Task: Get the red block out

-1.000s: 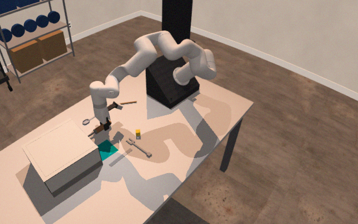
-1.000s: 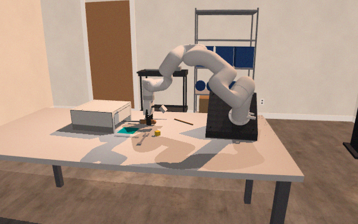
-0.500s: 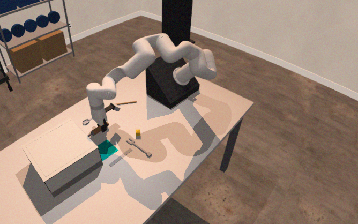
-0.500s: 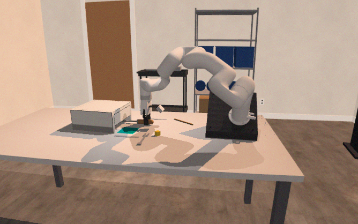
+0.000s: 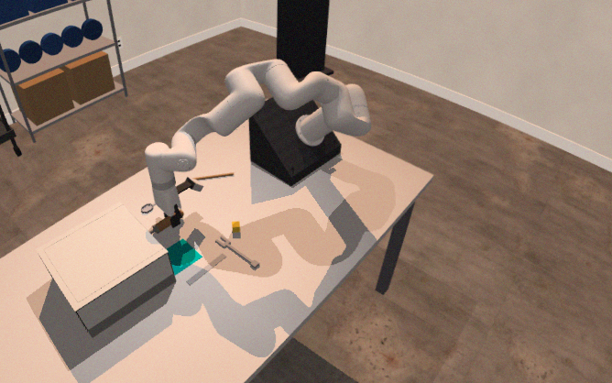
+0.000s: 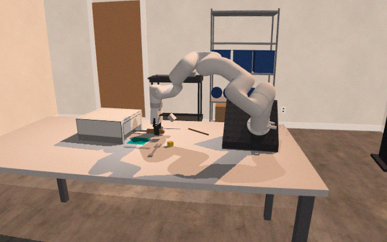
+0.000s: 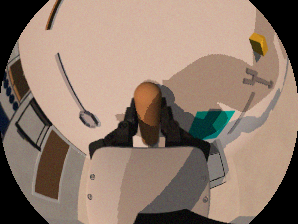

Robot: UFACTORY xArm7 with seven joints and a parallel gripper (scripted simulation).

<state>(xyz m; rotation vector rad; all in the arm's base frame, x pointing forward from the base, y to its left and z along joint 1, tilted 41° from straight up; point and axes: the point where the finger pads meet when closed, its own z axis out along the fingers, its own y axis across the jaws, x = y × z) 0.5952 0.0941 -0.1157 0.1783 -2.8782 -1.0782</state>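
My gripper (image 5: 173, 222) points straight down and is shut on the brown handle of a tool (image 5: 164, 224), low over the table. The handle lies level and points toward the near corner of the grey cabinet (image 5: 105, 266). In the wrist view the brown handle (image 7: 149, 112) sits between my fingers. The teal square (image 5: 183, 257) lies on the table against the cabinet's front, just beside my gripper, and it also shows in the exterior view (image 6: 138, 140). The red block is hidden in every view.
A yellow cube (image 5: 235, 225), a grey wrench (image 5: 238, 252) and a flat grey bar (image 5: 206, 269) lie right of the teal square. A ring-ended rod (image 5: 147, 208) lies right of the cabinet. A wooden stick (image 5: 213, 175) lies near the black arm base (image 5: 293, 142).
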